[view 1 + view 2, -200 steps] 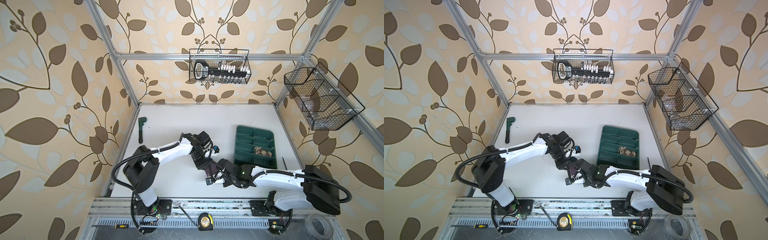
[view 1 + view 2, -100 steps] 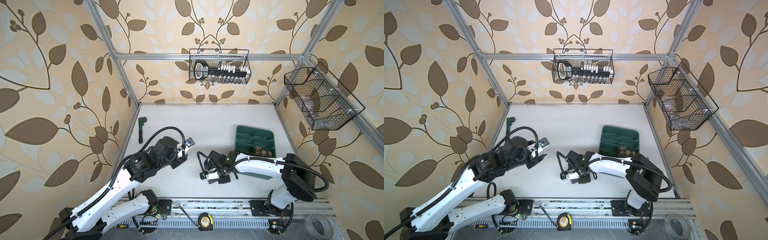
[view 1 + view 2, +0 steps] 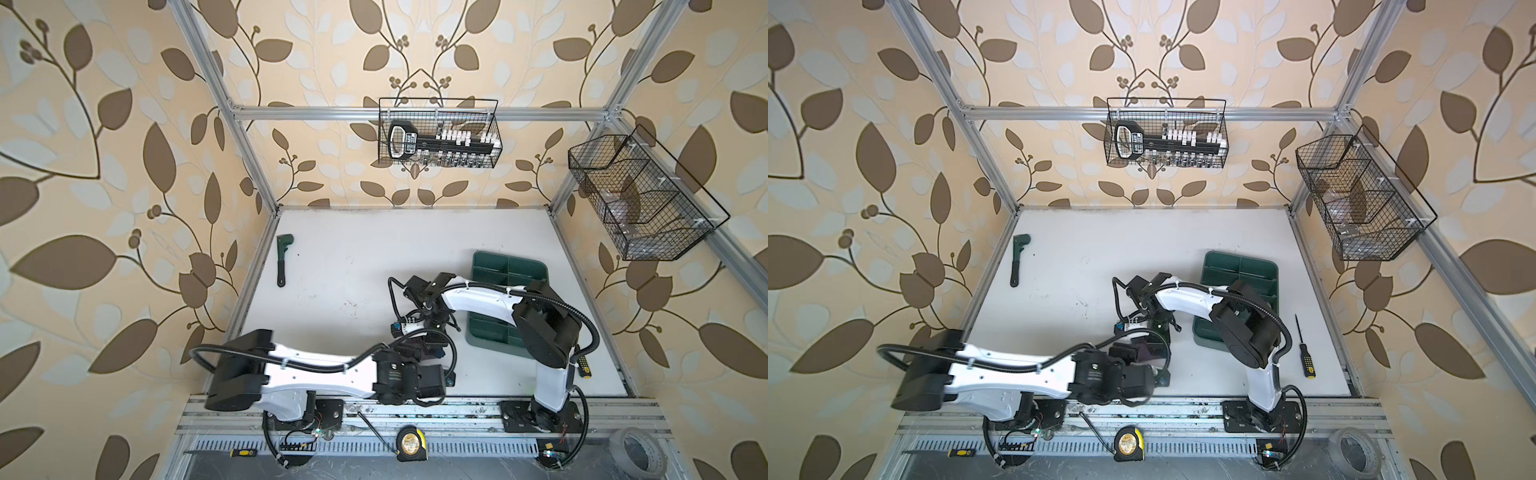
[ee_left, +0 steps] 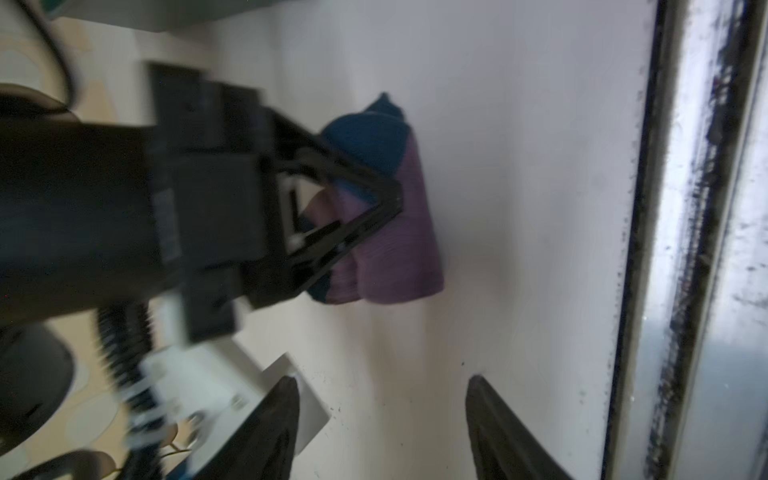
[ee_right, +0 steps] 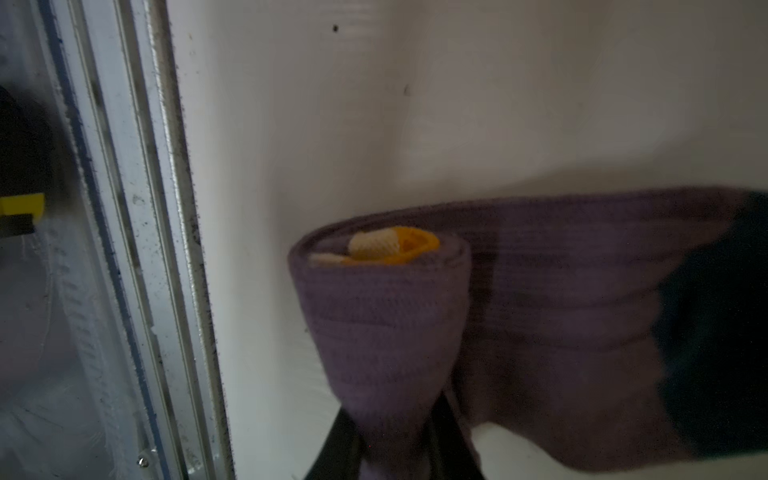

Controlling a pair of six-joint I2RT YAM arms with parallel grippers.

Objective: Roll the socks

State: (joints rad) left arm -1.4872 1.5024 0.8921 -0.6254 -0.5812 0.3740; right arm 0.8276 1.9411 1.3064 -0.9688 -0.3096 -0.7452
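Of the socks, a purple ribbed one (image 5: 382, 316) lies near the table's front edge, partly rolled, with its mustard cuff (image 5: 399, 245) inside the roll and a navy part (image 4: 365, 137) at one end. A little of its purple (image 3: 1145, 352) shows between the arms in a top view. My right gripper (image 5: 395, 444) is shut on the rolled end, and from the left wrist its black fingers (image 4: 365, 216) reach onto the sock. My left gripper (image 4: 382, 382) stands open and empty, a short way from the sock, above bare table.
A green divided tray (image 3: 511, 268) sits at the right, partly under my right arm. A green pipe wrench (image 3: 284, 259) lies at the left and a screwdriver (image 3: 1306, 357) beside the tray. The metal front rail (image 4: 685, 249) runs close by the sock. Wire baskets (image 3: 438, 133) hang on the walls.
My left arm swung out to the left, then came back low along the front edge, its jaws wider. My right arm folded up over the tray while its gripper stayed at the sock.
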